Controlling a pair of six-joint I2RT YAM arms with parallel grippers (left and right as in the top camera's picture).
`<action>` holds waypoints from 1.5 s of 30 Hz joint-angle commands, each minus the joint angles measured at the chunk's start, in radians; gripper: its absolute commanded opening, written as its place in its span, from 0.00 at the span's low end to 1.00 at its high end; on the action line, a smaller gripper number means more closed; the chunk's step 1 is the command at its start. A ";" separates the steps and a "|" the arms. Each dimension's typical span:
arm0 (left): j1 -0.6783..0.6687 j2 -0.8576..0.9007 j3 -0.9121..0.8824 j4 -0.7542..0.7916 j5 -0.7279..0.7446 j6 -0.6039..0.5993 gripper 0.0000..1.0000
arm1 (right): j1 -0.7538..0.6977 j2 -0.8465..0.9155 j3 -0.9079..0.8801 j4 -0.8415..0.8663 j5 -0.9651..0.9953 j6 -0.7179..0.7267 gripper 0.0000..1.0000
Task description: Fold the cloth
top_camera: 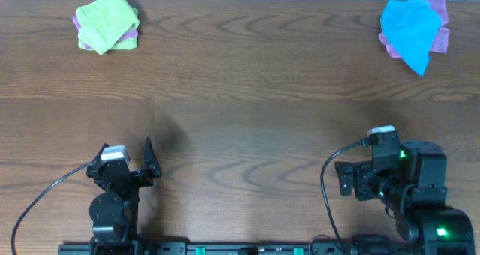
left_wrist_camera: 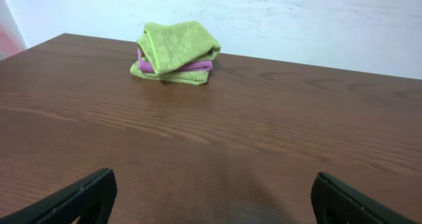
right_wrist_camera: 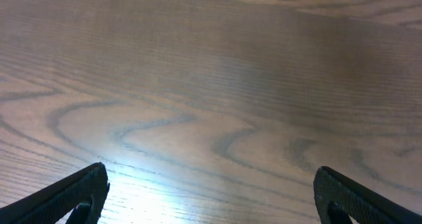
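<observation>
No cloth lies spread out on the table. At the far left a folded stack (top_camera: 107, 21) holds a paler green cloth on top, a pink layer, and a lime yellow-green layer (top_camera: 93, 39) at its lower edge; I cannot tell whether that layer is the cloth. The stack also shows in the left wrist view (left_wrist_camera: 175, 51), well ahead of the fingers. My left gripper (top_camera: 132, 160) (left_wrist_camera: 211, 204) is open and empty near the front edge. My right gripper (top_camera: 351, 177) (right_wrist_camera: 211, 197) is open and empty over bare wood at the front right.
A bright blue cloth (top_camera: 410, 28) lies crumpled on a pink one (top_camera: 442, 37) at the far right corner. The brown wooden table (top_camera: 247, 112) ends at a white wall behind both piles. Arm bases and cables sit along the front edge.
</observation>
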 commanded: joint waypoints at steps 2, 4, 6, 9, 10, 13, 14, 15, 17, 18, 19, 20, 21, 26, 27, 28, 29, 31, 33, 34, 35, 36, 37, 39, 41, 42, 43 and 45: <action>0.006 -0.010 -0.035 -0.003 0.018 0.006 0.95 | 0.006 -0.005 0.002 0.001 0.003 0.011 0.99; 0.006 -0.010 -0.035 -0.004 0.019 0.006 0.96 | 0.006 -0.005 0.002 0.001 0.003 0.011 0.99; 0.006 -0.010 -0.035 -0.004 0.019 0.006 0.96 | 0.006 -0.005 0.002 0.001 0.003 0.011 0.99; 0.006 -0.009 -0.035 -0.003 0.019 0.006 0.95 | 0.006 -0.005 0.002 0.001 0.003 0.011 0.99; 0.006 -0.009 -0.035 -0.003 0.019 0.006 0.95 | 0.006 -0.005 0.002 0.001 0.003 0.011 0.99; 0.006 -0.009 -0.035 -0.003 0.019 0.006 0.95 | 0.006 -0.005 0.002 0.001 0.003 0.011 0.99; 0.006 -0.009 -0.035 -0.003 0.019 0.006 0.96 | 0.006 -0.005 0.002 0.001 0.003 0.011 0.99; 0.006 -0.009 -0.035 -0.003 0.019 0.006 0.96 | 0.006 -0.005 0.002 0.001 0.003 0.011 0.99; 0.006 -0.009 -0.035 -0.003 0.019 0.006 0.95 | 0.006 -0.005 0.002 0.001 0.003 0.011 0.99; 0.006 -0.009 -0.035 -0.003 0.019 0.006 0.95 | 0.006 -0.005 0.002 0.001 0.003 0.011 0.99; 0.006 -0.009 -0.035 -0.003 0.019 0.006 0.95 | 0.006 -0.005 0.002 0.001 0.003 0.011 0.99; 0.006 -0.009 -0.035 -0.003 0.019 0.006 0.96 | 0.006 -0.005 0.002 0.001 0.003 0.011 0.99; 0.006 -0.009 -0.035 -0.003 0.019 0.006 0.95 | 0.006 -0.005 0.002 0.001 0.003 0.011 0.99; 0.006 -0.009 -0.035 -0.003 0.019 0.006 0.95 | 0.006 -0.005 0.002 0.001 0.003 0.011 0.99; 0.006 -0.009 -0.035 -0.003 0.019 0.006 0.95 | 0.006 -0.005 0.002 0.001 0.003 0.011 0.99; 0.006 -0.009 -0.035 -0.003 0.019 0.006 0.95 | 0.006 -0.005 0.002 0.001 0.003 0.011 0.99; 0.006 -0.009 -0.035 -0.003 0.019 0.006 0.95 | 0.006 -0.005 0.002 0.001 0.003 0.011 0.99; 0.006 -0.009 -0.035 -0.003 0.019 0.006 0.95 | 0.006 -0.005 0.002 0.001 0.003 0.011 0.99; 0.006 -0.009 -0.035 -0.003 0.019 0.006 0.95 | 0.006 -0.005 0.002 0.001 0.003 0.011 0.99; 0.006 -0.009 -0.035 -0.003 0.019 0.006 0.96 | 0.006 -0.005 0.002 0.001 0.003 0.011 0.99; 0.006 -0.009 -0.035 -0.003 0.019 0.006 0.95 | 0.006 -0.005 0.002 0.001 0.003 0.011 0.99; 0.006 -0.009 -0.035 -0.003 0.019 0.006 0.95 | 0.006 -0.005 0.002 0.001 0.003 0.011 0.99; 0.006 -0.009 -0.035 -0.003 0.019 0.006 0.95 | 0.006 -0.005 0.002 0.001 0.003 0.011 0.99; 0.006 -0.009 -0.035 -0.003 0.019 0.006 0.96 | 0.006 -0.012 0.002 0.001 0.042 -0.032 0.99; 0.006 -0.009 -0.035 -0.003 0.019 0.006 0.95 | 0.006 -0.044 -0.004 0.014 0.072 -0.082 0.99; 0.006 -0.009 -0.035 -0.003 0.019 0.006 0.95 | 0.006 -0.066 -0.011 0.030 0.072 -0.111 0.99; 0.006 -0.009 -0.035 -0.003 0.019 0.006 0.95 | 0.006 -0.106 -0.032 0.069 0.071 -0.153 0.99; 0.006 -0.009 -0.035 -0.003 0.019 0.006 0.95 | 0.006 -0.198 -0.095 0.158 0.071 -0.213 0.99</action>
